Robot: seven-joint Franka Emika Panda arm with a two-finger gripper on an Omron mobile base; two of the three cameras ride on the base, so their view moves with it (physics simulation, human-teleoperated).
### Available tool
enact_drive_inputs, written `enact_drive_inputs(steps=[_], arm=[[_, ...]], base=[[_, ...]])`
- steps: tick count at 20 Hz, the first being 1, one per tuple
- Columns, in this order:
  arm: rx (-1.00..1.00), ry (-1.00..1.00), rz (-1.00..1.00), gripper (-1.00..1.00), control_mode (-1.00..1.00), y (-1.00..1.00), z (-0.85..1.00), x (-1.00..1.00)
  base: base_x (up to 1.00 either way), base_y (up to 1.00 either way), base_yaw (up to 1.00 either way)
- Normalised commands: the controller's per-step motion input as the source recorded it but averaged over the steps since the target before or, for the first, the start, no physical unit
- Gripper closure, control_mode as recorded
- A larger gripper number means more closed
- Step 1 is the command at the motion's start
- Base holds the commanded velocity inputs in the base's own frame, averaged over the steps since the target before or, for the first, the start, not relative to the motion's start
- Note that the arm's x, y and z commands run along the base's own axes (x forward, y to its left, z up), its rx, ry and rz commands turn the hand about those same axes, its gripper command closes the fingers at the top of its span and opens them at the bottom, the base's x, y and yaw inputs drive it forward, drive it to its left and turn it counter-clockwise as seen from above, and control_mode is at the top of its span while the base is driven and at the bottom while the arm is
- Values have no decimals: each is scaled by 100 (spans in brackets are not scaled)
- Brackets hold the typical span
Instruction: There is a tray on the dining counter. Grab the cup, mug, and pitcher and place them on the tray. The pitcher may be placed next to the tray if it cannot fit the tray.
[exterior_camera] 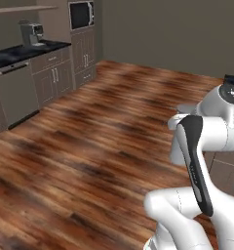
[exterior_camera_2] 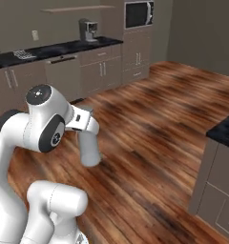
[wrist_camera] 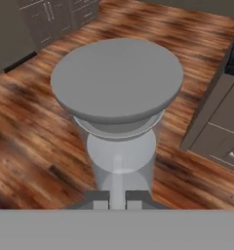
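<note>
The pincer (wrist_camera: 117, 199) is clenched on the grey pitcher (wrist_camera: 118, 93) (above the wooden floor (wrist_camera: 31, 146)).

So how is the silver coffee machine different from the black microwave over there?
The boxy silver coffee machine stands out in the open on the black marble worktop. The black-fronted microwave is built into the tall cabinet, higher up. The coffee machine is taller than it is wide, while the microwave is wider than it is tall. The coffee machine is light grey and the microwave is dark. Both sit along the far kitchen wall.
</note>
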Motion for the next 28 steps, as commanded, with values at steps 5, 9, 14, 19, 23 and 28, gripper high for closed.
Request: enact_drive_inputs(steps=[5, 9, 14, 19, 23, 28], arm=[[0, 0, 0, 100, 100, 0, 0, 0], [0, 0, 0, 100, 100, 0, 0, 0], [0, 0, 0, 100, 100, 0, 0, 0], [0, 0, 0, 100, 100, 0, 0, 0], [0, 0, 0, 100, 100, 0, 0, 0], [0, 0, 0, 100, 100, 0, 0, 0]], base=[[71, 100, -53], [72, 100, -53], [69, 100, -52], [66, 100, -53], [63, 100, -53], [67, 100, -52]])
